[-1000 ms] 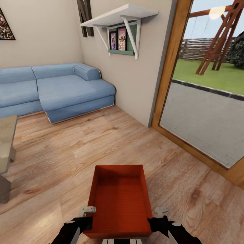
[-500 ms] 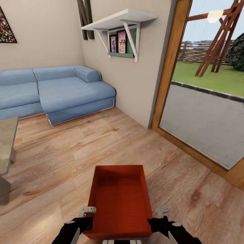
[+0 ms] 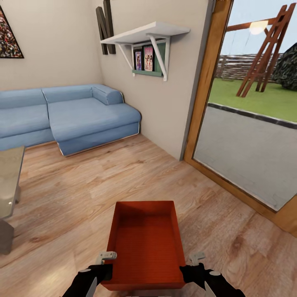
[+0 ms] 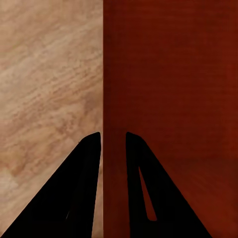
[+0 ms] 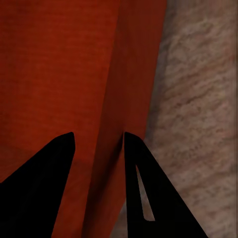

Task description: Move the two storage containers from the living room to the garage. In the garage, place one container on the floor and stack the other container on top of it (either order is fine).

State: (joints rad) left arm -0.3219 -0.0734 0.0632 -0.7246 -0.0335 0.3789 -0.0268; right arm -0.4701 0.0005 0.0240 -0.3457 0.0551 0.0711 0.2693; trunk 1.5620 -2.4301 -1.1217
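Note:
One orange-red open-topped storage container [image 3: 145, 243] hangs low in front of me in the head view, carried over the light wood plank floor of the living room. My left gripper [image 3: 108, 270] is shut on its left wall, and my right gripper [image 3: 185, 270] is shut on its right wall. The left wrist view has my left gripper [image 4: 113, 139] pinching the thin wall [image 4: 163, 74], one finger on each side. In the right wrist view my right gripper [image 5: 98, 141] straddles the other wall [image 5: 134, 64] the same way. The container is empty inside.
A blue sectional sofa [image 3: 70, 117] lines the far wall at the left. A glossy grey low table [image 3: 8, 185] juts in at the left edge. A white wall shelf [image 3: 144, 37] hangs above. A wood-framed glass door [image 3: 247, 136] to the yard stands at the right.
The whole head view has shifted: sofa, shelf and picture now sit lower in the frame and the table slightly lower, so the camera moved. The container and both grippers keep their places.

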